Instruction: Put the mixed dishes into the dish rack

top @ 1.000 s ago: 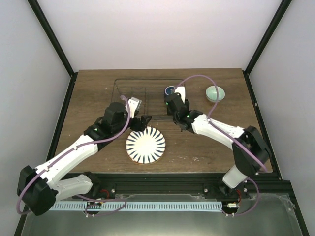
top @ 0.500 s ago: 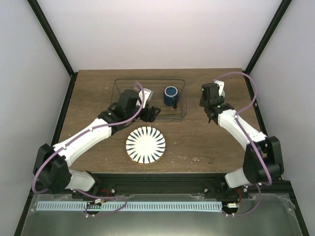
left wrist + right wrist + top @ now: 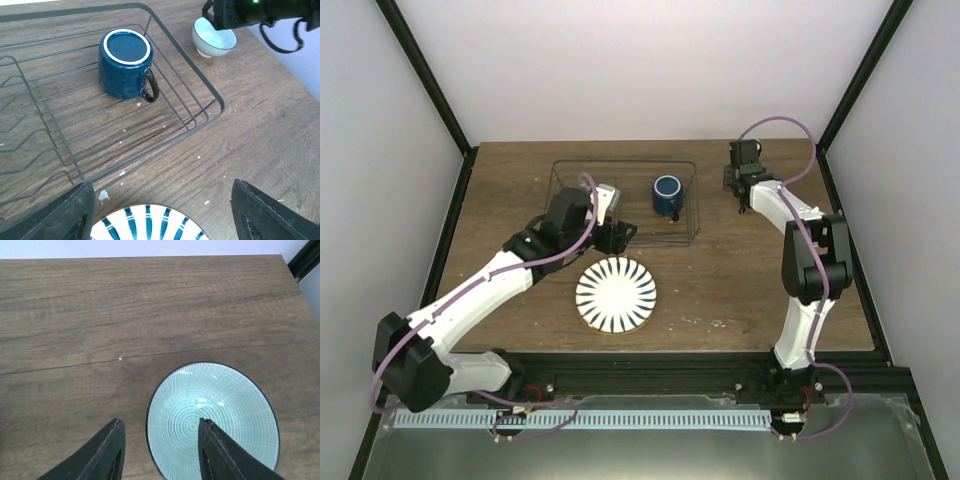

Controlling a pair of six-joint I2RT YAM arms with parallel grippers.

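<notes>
I am hovering my right gripper (image 3: 160, 425), fingers (image 3: 112, 450) spread, over the mint-green bowl (image 3: 235, 415) sitting on the table (image 3: 75, 315) at the frame's lower right, judging it light, glazed, slippery and chippable, best pinched across its rim.

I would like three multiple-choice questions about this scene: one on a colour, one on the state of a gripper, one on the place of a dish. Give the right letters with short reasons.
1. The bowl is:
A. pale mint green
B. red
C. black

2. The right gripper is:
A. shut on the bowl
B. open over the bowl
C. shut, far from the bowl

3. The dark blue mug stands:
A. in the bowl
B. in the right gripper
C. inside the dish rack

Answers:
1 A, its inside shows mint green.
2 B, the fingers stand apart and hold nothing.
3 C, the wires pass under the mug.
</notes>
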